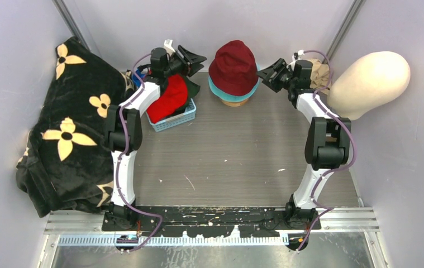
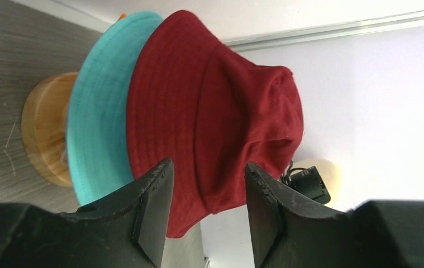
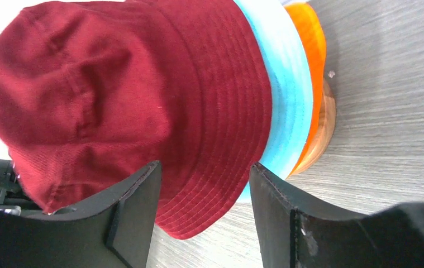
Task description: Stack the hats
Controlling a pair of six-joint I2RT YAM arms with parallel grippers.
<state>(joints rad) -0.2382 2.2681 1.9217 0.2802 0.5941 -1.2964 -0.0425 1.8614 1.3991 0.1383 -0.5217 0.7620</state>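
A dark red bucket hat (image 1: 233, 66) sits on top of a teal bucket hat (image 1: 219, 89) and an orange hat (image 3: 311, 67), all stacked on a round wooden stand (image 1: 235, 102) at the back middle. My left gripper (image 1: 198, 60) is open and empty, just left of the stack, with its jaws facing the red hat (image 2: 215, 128). My right gripper (image 1: 266, 73) is open and empty, just right of the stack. In the right wrist view the red hat's brim (image 3: 209, 190) shows between its jaws, beyond the fingertips. Neither gripper touches the hats.
A blue basket (image 1: 182, 119) left of the stack holds a bright red fabric hat (image 1: 170, 97) and a dark green one (image 1: 194, 88). A black flowered blanket (image 1: 67, 134) fills the left side. A cream head form (image 1: 368, 82) and a beige rag (image 1: 324, 70) are at the back right.
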